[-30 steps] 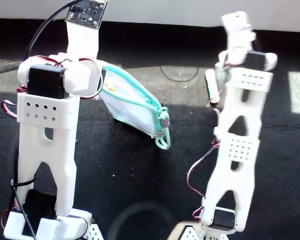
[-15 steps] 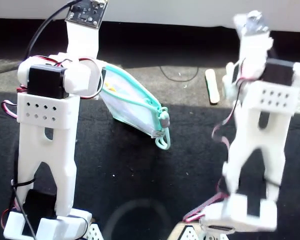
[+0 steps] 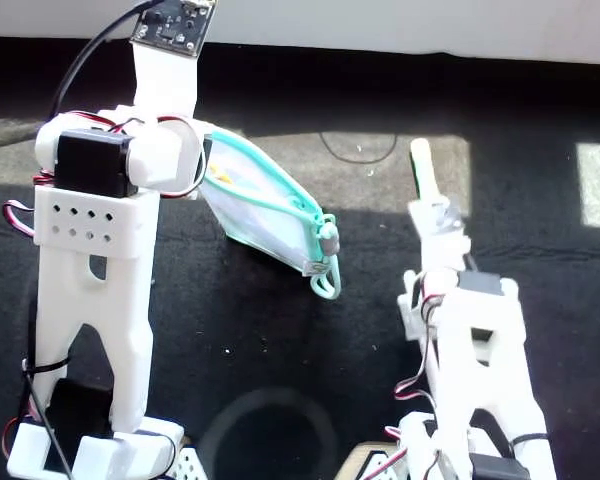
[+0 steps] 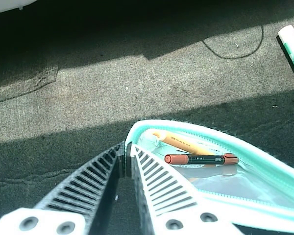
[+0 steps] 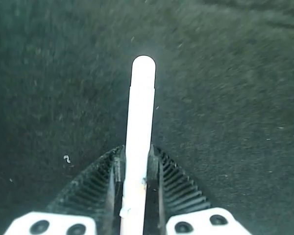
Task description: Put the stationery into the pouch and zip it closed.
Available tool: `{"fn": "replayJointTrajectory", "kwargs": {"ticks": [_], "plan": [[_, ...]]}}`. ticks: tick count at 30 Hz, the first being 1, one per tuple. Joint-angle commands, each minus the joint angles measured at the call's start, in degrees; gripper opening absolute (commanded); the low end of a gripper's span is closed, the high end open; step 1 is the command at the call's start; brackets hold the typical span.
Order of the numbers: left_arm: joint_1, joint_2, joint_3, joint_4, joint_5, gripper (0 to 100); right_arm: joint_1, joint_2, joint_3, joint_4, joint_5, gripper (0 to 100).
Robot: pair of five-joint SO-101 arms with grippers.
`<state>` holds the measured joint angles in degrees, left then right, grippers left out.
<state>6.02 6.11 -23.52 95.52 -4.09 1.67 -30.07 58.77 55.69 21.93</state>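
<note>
Pinching the rim of the open pouch (image 4: 245, 183), the left pincer (image 4: 126, 147) is pressed together on it. The pouch sits tilted over the desk (image 3: 280, 380), with an orange pen (image 4: 186, 143) and a red marker (image 4: 201, 159) lying inside. Over on the other side, the right pincer (image 5: 136, 156) is clamped on a white pen (image 5: 142, 98) that pokes out past its tips, well apart from the pouch.

One pouch (image 3: 270, 215), two pens (image 4: 201, 159), one white marker (image 5: 139, 117).
</note>
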Motion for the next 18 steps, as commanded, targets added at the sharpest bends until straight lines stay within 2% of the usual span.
{"fn": "replayJointTrajectory", "kwargs": {"ticks": [1, 3, 6, 8, 13, 18], "plan": [[0.84, 2.77, 4.88, 4.04, 0.18, 1, -0.13, -1.80, 2.15, -1.63, 2.46, 1.5], [0.84, 2.77, 4.88, 3.96, 0.26, 1, -0.13, -1.80, 2.86, -1.54, 2.46, 8.1], [1.01, 2.77, 4.88, 3.16, 0.26, 1, -0.22, -1.80, 2.24, 0.66, 2.37, 23.4], [1.36, 2.77, 4.88, 1.58, 0.18, 1, -0.22, -1.89, -0.04, 2.86, 2.29, 28.6], [2.86, 3.21, 4.88, -2.02, 0.18, 1, -0.84, -0.75, -10.51, 9.89, -3.78, 22.1], [7.25, 3.21, 4.88, -5.10, 0.09, 1, -6.99, 13.67, -24.92, 17.27, -7.91, 20.2]]}}
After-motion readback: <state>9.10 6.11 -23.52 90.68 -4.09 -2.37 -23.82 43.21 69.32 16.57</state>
